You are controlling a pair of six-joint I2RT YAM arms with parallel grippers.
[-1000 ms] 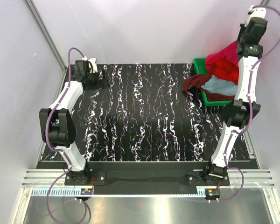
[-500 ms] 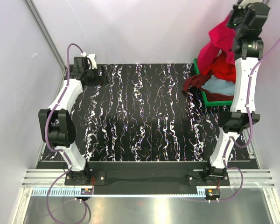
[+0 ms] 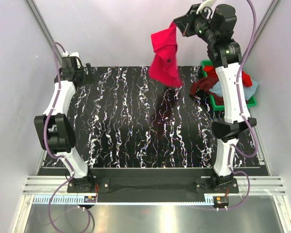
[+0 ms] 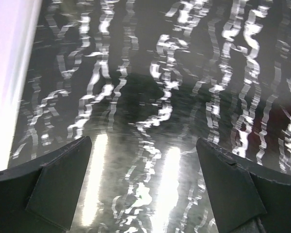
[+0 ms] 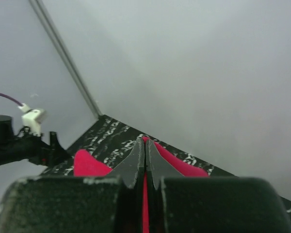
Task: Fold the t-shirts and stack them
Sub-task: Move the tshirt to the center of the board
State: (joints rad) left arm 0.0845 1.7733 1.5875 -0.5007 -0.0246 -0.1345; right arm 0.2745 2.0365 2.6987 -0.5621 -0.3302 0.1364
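Observation:
My right gripper is raised high above the table's back edge and is shut on the crimson-pink t-shirt, which hangs free in the air below it. In the right wrist view the jaws are pinched on the same shirt. A brighter red shirt, a dark maroon shirt and a light blue-grey shirt lie heaped in and over the green bin at back right. My left gripper is open and empty at the table's back left; its fingers frame bare table.
The black marbled table spreads between the arms. White walls close the back and sides. A metal rail runs along the near edge by the arm bases.
My right gripper has lifted the crimson-pink shirt out of the bin and swung it left over the table. The left arm has drawn back toward the far left corner.

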